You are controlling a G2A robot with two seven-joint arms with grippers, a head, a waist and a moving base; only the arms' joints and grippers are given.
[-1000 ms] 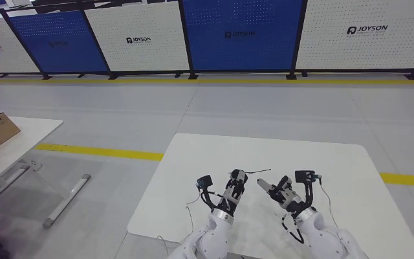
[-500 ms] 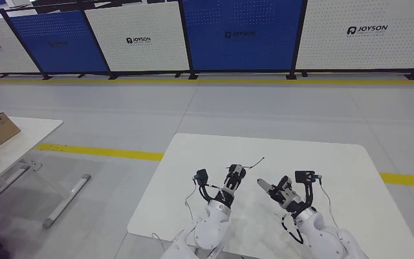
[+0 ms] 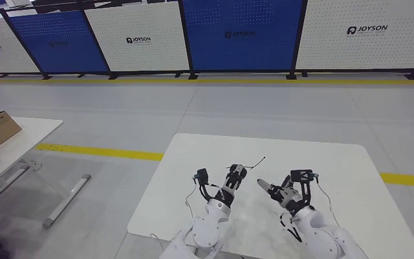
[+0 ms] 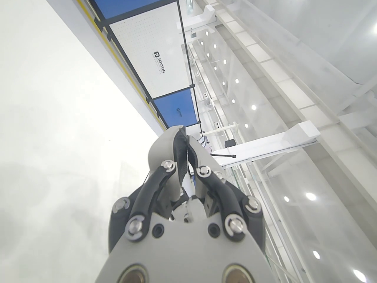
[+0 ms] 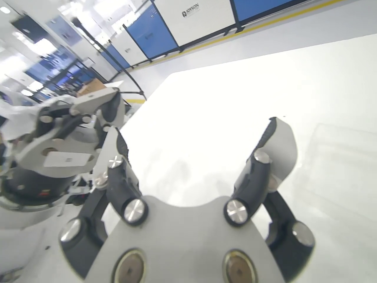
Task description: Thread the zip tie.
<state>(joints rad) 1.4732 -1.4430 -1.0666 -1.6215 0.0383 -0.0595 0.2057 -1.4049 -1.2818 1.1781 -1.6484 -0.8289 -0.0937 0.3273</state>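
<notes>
Top view: left end effector [image 3: 238,170] clamped on zip tie [image 3: 255,162]; right end effector [image 5: 197,131] apart.

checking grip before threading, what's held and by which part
The left gripper is shut on the thin black plastic zip tie near one end, the rest sticking out free. The right gripper is open and empty.

Wide room over far surface [image 3: 310,152]. Narrow gap between left gripper [image 3: 237,172] and right gripper [image 3: 280,182]; zip tie [image 3: 256,162] slants across its far end.
</notes>
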